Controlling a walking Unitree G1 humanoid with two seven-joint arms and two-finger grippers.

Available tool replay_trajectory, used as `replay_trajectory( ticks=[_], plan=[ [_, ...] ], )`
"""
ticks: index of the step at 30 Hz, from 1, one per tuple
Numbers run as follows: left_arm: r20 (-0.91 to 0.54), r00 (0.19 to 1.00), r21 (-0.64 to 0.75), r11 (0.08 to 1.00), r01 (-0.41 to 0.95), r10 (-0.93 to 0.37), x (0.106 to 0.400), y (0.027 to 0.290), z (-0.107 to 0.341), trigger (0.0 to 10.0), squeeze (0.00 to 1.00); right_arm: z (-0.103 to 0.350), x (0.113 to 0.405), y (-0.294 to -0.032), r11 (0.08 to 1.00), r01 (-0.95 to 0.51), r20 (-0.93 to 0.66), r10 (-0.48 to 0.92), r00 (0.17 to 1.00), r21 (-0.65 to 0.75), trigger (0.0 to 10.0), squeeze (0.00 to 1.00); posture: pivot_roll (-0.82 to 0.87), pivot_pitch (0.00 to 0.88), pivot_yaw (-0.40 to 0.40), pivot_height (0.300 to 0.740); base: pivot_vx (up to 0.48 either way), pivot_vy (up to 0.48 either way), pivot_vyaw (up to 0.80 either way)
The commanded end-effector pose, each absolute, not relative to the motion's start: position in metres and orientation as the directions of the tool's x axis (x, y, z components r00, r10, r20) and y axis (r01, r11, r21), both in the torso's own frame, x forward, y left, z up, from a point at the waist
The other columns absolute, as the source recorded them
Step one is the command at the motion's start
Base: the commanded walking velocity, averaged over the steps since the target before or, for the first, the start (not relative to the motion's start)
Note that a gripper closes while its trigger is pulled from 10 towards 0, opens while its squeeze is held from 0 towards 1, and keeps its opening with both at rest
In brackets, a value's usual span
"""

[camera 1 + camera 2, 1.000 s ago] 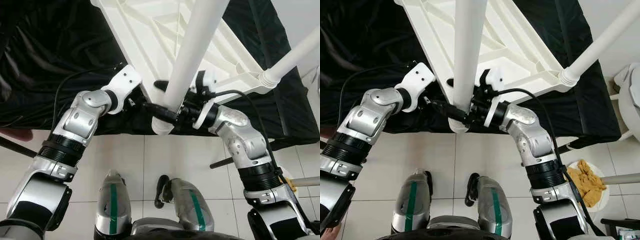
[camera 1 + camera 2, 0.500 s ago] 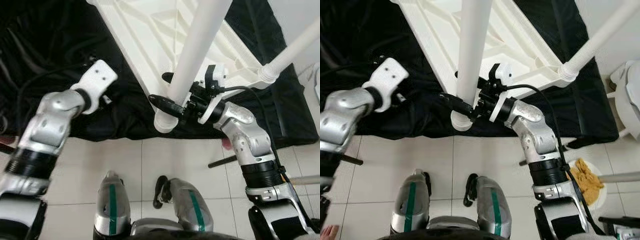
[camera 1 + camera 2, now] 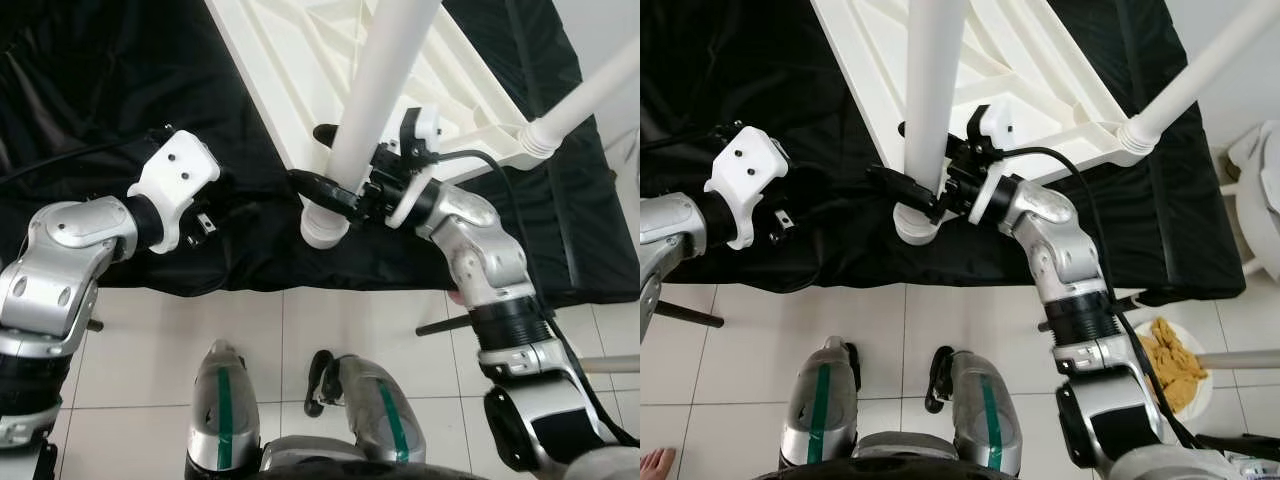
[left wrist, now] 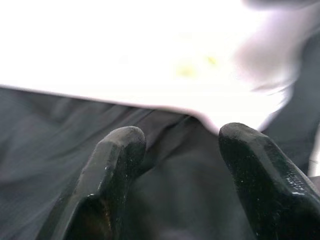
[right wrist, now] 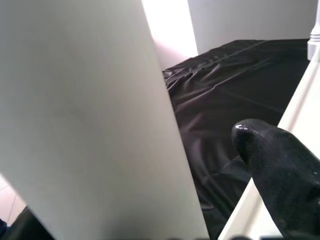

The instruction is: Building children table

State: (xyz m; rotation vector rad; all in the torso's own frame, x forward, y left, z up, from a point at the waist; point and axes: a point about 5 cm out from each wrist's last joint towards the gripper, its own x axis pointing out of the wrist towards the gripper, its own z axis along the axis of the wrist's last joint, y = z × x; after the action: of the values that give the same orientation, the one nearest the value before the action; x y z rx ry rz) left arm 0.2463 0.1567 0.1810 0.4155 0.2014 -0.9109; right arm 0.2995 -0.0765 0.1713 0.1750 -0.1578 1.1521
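A white plastic table top (image 3: 290, 60) lies upside down on a black cloth (image 3: 90, 90). Its near white leg (image 3: 385, 70) rises toward me from a collar (image 3: 322, 226) at the table's near corner. A second leg (image 3: 590, 95) stands at the right corner. My right gripper (image 3: 330, 162) is just above the collar, with one black finger on each side of the near leg, open around it. In the right wrist view the leg (image 5: 85, 115) sits beside one fingertip (image 5: 272, 170). My left gripper (image 4: 185, 170) is open over the cloth, left of the table's edge, holding nothing.
White floor tiles (image 3: 360, 330) run along the cloth's near edge, and my own legs (image 3: 225, 400) stand there. A black rod (image 3: 445, 325) lies on the floor by my right arm. A plate with a yellow cloth (image 3: 1170, 365) sits at the lower right.
My left arm has drawn back to the left, away from the near leg and the table edge. My right gripper has stayed around the leg near its base.
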Motion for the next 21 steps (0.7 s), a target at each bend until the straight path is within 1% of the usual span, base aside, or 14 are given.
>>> replay_trajectory(
  ticks=[1, 3, 5, 7, 9, 11, 12, 13, 14, 16, 19, 21],
  plan=[
    [-0.337, 0.580, 0.226, 0.534, 0.815, -0.742, 0.241, 0.153, 0.181, 10.0, 0.00, 0.166, 0.306, -0.075, 0.419, -0.906, 0.193, 0.886, 0.423, 0.060, 10.0, 0.00, 0.17, 0.084, -0.142, 0.740, 0.000, 0.000, 0.00],
    [-0.290, 0.578, 0.174, 0.552, 0.815, -0.762, 0.238, 0.142, 0.181, 10.0, 0.00, 0.168, 0.317, -0.059, 0.429, -0.900, 0.209, 0.876, 0.435, 0.073, 10.0, 0.00, 0.17, 0.086, -0.148, 0.740, 0.000, 0.000, 0.00],
    [-0.290, 0.578, 0.174, 0.552, 0.815, -0.762, 0.238, 0.142, 0.181, 10.0, 0.00, 0.168, 0.317, -0.059, 0.429, -0.900, 0.209, 0.876, 0.435, 0.073, 10.0, 0.00, 0.17, 0.086, -0.148, 0.740, 0.000, 0.000, 0.00],
    [-0.256, 0.583, 0.123, 0.572, 0.811, -0.771, 0.236, 0.128, 0.177, 10.0, 0.00, 0.173, 0.325, -0.043, 0.439, -0.895, 0.230, 0.866, 0.445, 0.078, 10.0, 0.00, 0.18, 0.088, -0.154, 0.740, 0.000, 0.000, 0.00],
    [-0.256, 0.583, 0.123, 0.572, 0.811, -0.771, 0.236, 0.128, 0.177, 10.0, 0.00, 0.173, 0.325, -0.043, 0.439, -0.895, 0.230, 0.866, 0.445, 0.078, 10.0, 0.00, 0.18, 0.088, -0.154, 0.740, 0.000, 0.000, 0.00],
    [-0.227, 0.589, 0.083, 0.587, 0.805, -0.775, 0.234, 0.118, 0.176, 10.0, 0.00, 0.178, 0.331, -0.027, 0.448, -0.890, 0.244, 0.857, 0.453, 0.079, 10.0, 0.00, 0.18, 0.093, -0.160, 0.740, 0.000, 0.000, 0.00],
    [-0.227, 0.589, 0.083, 0.587, 0.805, -0.775, 0.234, 0.118, 0.176, 10.0, 0.00, 0.178, 0.331, -0.027, 0.448, -0.890, 0.244, 0.857, 0.453, 0.079, 10.0, 0.00, 0.18, 0.093, -0.160, 0.740, 0.000, 0.000, 0.00],
    [-0.212, 0.593, 0.070, 0.593, 0.802, -0.777, 0.234, 0.115, 0.177, 10.0, 0.00, 0.180, 0.333, -0.020, 0.452, -0.889, 0.247, 0.855, 0.457, 0.079, 10.0, 0.00, 0.18, 0.093, -0.160, 0.740, 0.000, 0.000, 0.00],
    [-0.212, 0.593, 0.070, 0.593, 0.802, -0.777, 0.234, 0.115, 0.177, 10.0, 0.00, 0.180, 0.333, -0.020, 0.452, -0.889, 0.247, 0.855, 0.457, 0.079, 10.0, 0.00, 0.18, 0.093, -0.160, 0.740, 0.000, 0.000, 0.00],
    [-0.189, 0.608, 0.052, 0.611, 0.790, -0.771, 0.235, 0.115, 0.180, 10.0, 0.00, 0.182, 0.335, -0.003, 0.456, -0.888, 0.240, 0.857, 0.457, 0.064, 10.0, 0.00, 0.18, 0.094, -0.162, 0.740, 0.000, 0.000, 0.00],
    [-0.183, 0.618, 0.047, 0.621, 0.783, -0.765, 0.236, 0.118, 0.182, 10.0, 0.00, 0.181, 0.334, 0.004, 0.451, -0.890, 0.236, 0.860, 0.452, 0.062, 10.0, 0.00, 0.18, 0.094, -0.162, 0.740, 0.000, 0.000, 0.00],
    [-0.179, 0.630, 0.049, 0.632, 0.773, -0.756, 0.238, 0.124, 0.186, 10.0, 0.00, 0.177, 0.332, 0.020, 0.452, -0.890, 0.228, 0.862, 0.453, 0.061, 10.0, 0.00, 0.18, 0.092, -0.161, 0.740, 0.000, 0.000, 0.00]
  ],
)
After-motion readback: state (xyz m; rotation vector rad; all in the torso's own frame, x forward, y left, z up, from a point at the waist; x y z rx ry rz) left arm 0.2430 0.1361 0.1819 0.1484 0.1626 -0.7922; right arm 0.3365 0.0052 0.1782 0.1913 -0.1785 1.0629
